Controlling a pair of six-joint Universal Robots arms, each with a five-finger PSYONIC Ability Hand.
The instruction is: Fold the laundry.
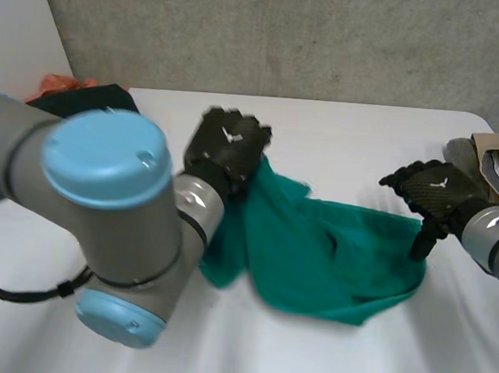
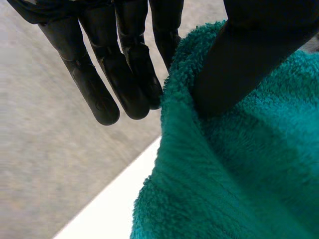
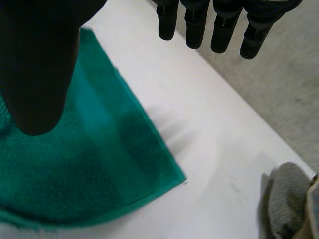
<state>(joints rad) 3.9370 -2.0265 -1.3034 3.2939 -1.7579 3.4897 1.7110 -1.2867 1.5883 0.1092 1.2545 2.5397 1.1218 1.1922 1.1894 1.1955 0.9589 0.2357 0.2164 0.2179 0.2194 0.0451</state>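
Observation:
A green towel [image 1: 330, 262] lies rumpled on the white table [image 1: 357, 134], and its far left part is lifted. My left hand [image 1: 227, 146] is shut on that raised edge. In the left wrist view the thumb [image 2: 244, 55] presses the towel [image 2: 239, 174] toward the straight fingers [image 2: 124, 74]. My right hand [image 1: 430, 196] hovers open at the towel's right end. Its fingers [image 3: 224, 25] are straight over bare table beyond the towel's corner [image 3: 172, 174], and its thumb [image 3: 40, 64] is above the cloth.
A pile of beige and grey clothes [image 1: 493, 162] sits at the far right of the table, with a grey piece [image 3: 286, 199] of it near my right hand. Dark and orange garments [image 1: 79, 94] lie at the far left. My left arm [image 1: 101, 201] crosses the near left.

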